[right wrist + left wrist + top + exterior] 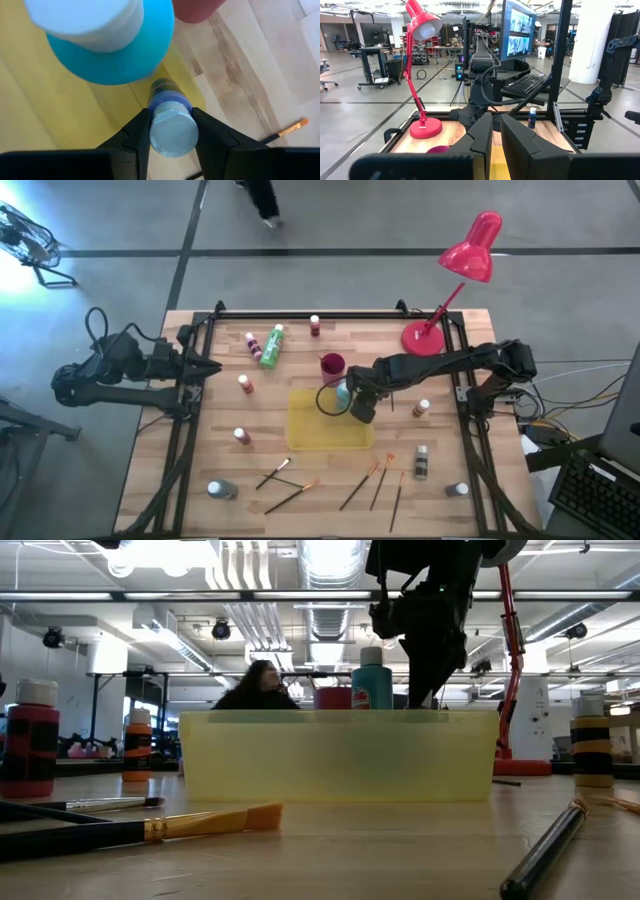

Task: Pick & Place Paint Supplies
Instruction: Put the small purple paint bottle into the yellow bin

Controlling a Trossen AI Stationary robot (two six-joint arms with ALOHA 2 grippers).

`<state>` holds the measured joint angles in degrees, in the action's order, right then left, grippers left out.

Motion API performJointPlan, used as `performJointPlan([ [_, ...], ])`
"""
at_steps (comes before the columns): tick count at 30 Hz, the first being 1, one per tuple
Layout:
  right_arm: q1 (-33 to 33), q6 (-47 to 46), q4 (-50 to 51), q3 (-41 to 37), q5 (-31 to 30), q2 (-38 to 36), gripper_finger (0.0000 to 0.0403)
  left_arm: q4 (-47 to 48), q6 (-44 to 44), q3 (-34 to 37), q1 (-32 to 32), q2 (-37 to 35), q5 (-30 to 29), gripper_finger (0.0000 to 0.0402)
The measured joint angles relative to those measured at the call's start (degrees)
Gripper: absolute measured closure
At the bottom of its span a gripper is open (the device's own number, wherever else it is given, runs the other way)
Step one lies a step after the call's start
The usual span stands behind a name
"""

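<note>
A flat yellow tray (318, 430) lies mid-table. A light-blue bottle with a white cap (107, 40) stands upright in its far right corner (372, 680). Right beside it, over the tray, my right gripper (352, 402) points steeply down, shut on a small blue-capped paint bottle (171, 127). More small bottles (245, 384) (423, 408) and a lying green one (271, 346) are spread over the wood. Several dark-handled brushes (360, 485) lie near the front edge. My left gripper (213, 367) waits level at the table's left edge, shut on nothing. My right gripper pinches the small bottle's cap (171, 131) between its two fingers, one on each side. The fingers come from above, slanting steeply down, and lie along the bottle. The bottle hangs roughly upright below them over the tray; the tray wall hides whether its bottom rests there.
A magenta cup (332, 365) stands just beyond the tray's far edge, close to my right gripper. A red desk lamp (455, 280) has its base at the far right corner. A black frame rail runs along the table's edges. A person sits beyond the far edge (258, 685).
</note>
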<state>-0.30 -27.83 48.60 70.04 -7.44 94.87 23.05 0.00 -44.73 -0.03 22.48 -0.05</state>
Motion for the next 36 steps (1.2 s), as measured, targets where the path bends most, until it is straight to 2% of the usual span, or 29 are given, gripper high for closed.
performJointPlan([
  [8, -0.11, 1.33, -0.02, 0.0, 0.0, 0.0, 0.0287, 0.0, 0.01, 0.0, 0.0, 0.01, -0.01, 0.0355],
  [15, -0.15, 1.53, -0.04, -0.04, -0.02, -0.01, 0.0259, 0.0, 0.0, 0.0, 0.0, 0.0, 0.0, 0.0355],
  [20, -0.15, 1.55, -0.04, -0.07, 0.0, -0.04, 0.0253, 0.0, 0.01, 0.0, -0.01, 0.0, 0.01, 0.0355],
  [28, -0.13, 2.6, 1.76, 0.37, 0.0, -0.07, 0.0272, 0.0, 0.01, 0.0, 0.01, 0.0, -0.01, 0.0355],
  [36, -0.09, 4.42, 6.95, 5.07, -0.02, -0.97, 0.03, 0.0, 0.0, 0.0, 0.01, 0.0, -0.01, 0.0355],
])
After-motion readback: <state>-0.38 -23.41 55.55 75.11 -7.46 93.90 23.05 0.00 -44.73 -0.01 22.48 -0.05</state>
